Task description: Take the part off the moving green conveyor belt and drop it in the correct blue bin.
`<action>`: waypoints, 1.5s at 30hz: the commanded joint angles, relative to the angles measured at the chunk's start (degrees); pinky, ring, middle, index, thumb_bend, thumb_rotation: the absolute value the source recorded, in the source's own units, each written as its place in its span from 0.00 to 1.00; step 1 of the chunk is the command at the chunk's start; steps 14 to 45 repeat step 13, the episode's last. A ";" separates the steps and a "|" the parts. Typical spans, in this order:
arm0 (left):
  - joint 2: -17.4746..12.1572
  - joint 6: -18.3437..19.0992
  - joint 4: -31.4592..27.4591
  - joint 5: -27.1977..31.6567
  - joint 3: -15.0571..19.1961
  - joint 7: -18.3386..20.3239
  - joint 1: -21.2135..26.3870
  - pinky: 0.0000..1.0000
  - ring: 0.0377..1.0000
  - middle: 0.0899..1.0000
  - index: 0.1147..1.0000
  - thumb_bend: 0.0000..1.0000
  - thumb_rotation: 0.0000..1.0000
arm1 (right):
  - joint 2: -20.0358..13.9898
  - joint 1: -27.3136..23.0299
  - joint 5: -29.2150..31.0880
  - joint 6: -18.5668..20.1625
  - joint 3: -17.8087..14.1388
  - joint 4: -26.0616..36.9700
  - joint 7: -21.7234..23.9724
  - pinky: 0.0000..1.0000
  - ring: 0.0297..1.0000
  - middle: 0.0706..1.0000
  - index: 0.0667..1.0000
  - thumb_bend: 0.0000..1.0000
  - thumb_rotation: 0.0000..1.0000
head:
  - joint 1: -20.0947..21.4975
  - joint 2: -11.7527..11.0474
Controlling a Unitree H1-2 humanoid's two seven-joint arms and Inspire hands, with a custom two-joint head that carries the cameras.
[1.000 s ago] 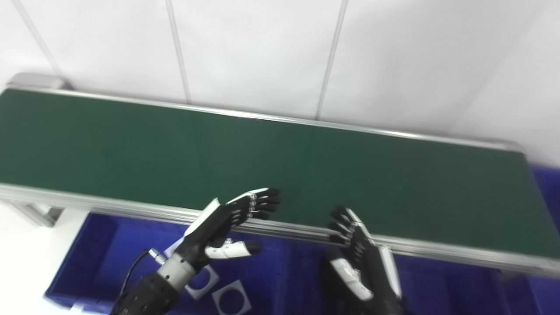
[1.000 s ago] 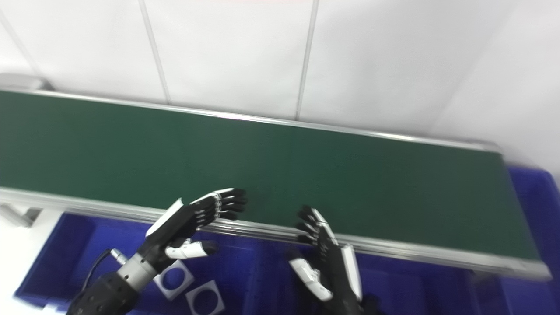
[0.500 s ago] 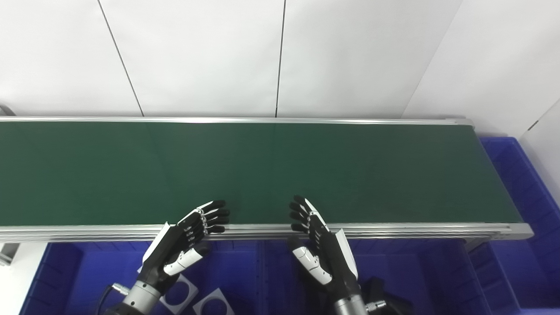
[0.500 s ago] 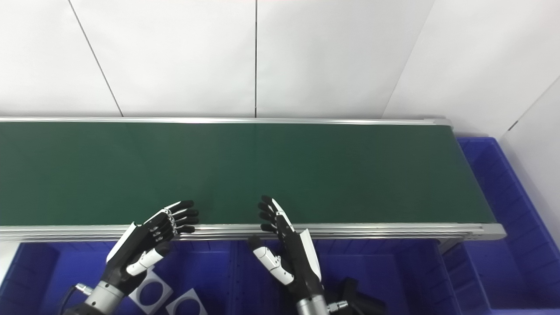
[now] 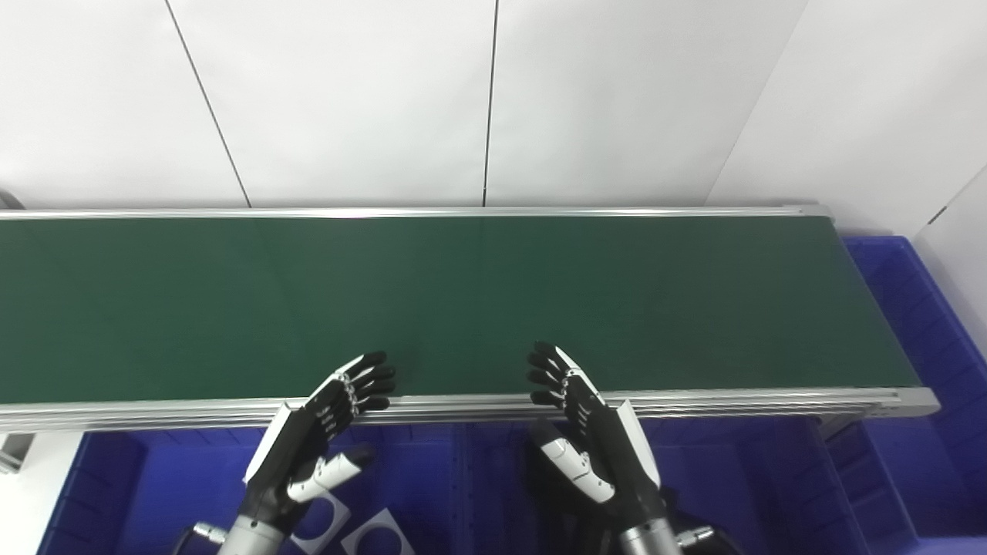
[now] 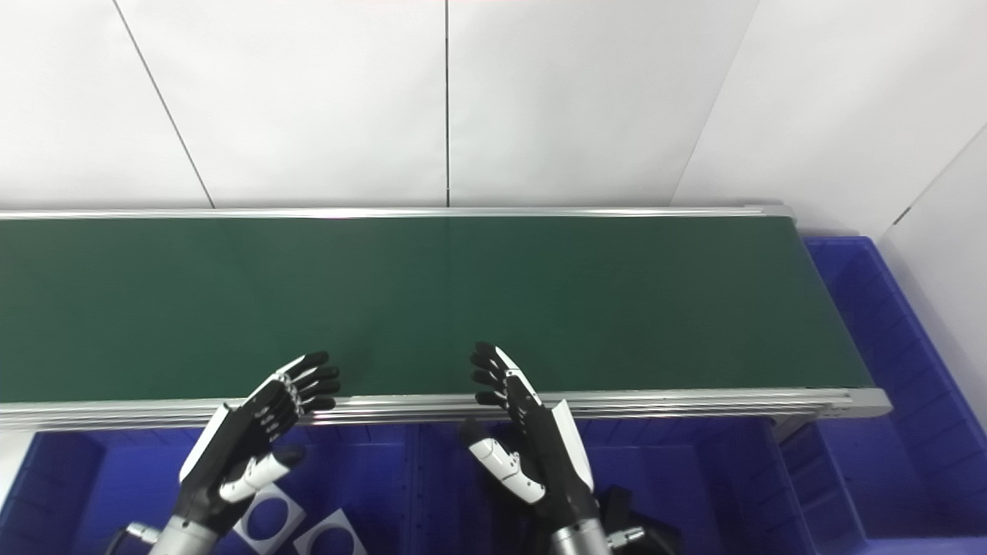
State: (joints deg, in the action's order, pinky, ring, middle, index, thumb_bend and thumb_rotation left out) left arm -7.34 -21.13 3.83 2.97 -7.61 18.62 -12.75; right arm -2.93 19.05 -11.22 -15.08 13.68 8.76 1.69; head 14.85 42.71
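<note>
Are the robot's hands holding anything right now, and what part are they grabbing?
No, nothing is held. The left hand and right hand are both open, fingers apart, above the near edge of the bare green conveyor belt.

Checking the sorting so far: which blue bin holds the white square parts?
The left bin, under the left hand: two white square parts with round holes lie in it. The middle bin shows none.

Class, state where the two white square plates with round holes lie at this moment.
In both eye views the white square plates lie side by side in the left blue bin, below the conveyor belt, just beside the left hand.
</note>
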 commanded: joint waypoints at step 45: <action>1.59 1.20 -5.15 -1.15 -1.20 -2.26 -1.09 0.77 0.81 0.84 0.85 0.78 0.63 | -2.02 0.52 0.53 1.27 -0.78 4.33 1.78 0.70 0.78 0.81 0.85 0.64 0.70 | -3.25 0.48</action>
